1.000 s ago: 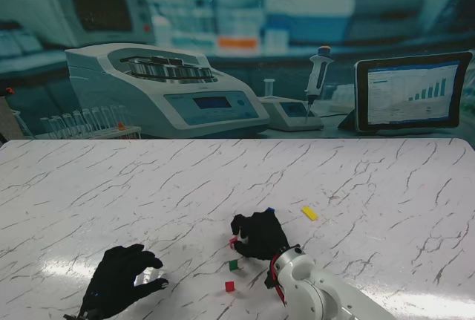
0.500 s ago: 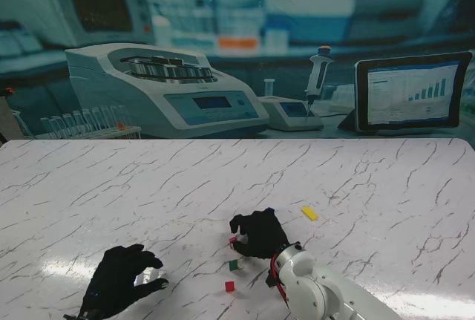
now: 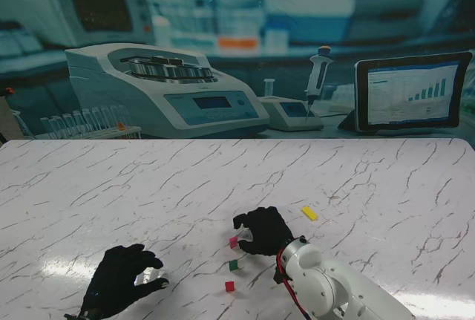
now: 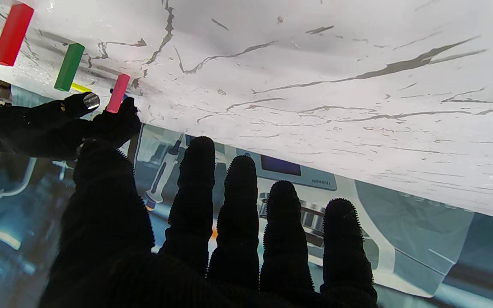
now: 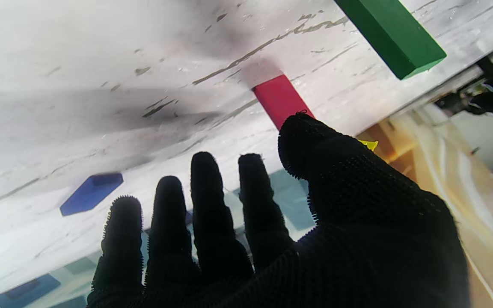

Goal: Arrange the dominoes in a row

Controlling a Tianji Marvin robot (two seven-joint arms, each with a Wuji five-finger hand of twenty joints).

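Blue domino in right wrist view, hidden from stand view

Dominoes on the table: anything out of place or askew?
Yes. The yellow domino lies flat and angled, off to the right of the standing red, green and pink row. A blue domino also lies flat beyond the right hand.

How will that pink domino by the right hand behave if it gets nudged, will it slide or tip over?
Probably tip: the pink domino stands upright on a small end, tall and narrow. It looks like a stiff, light block, so a touch from the right hand could topple it. The table looks glossy, so a low push might slide it instead.
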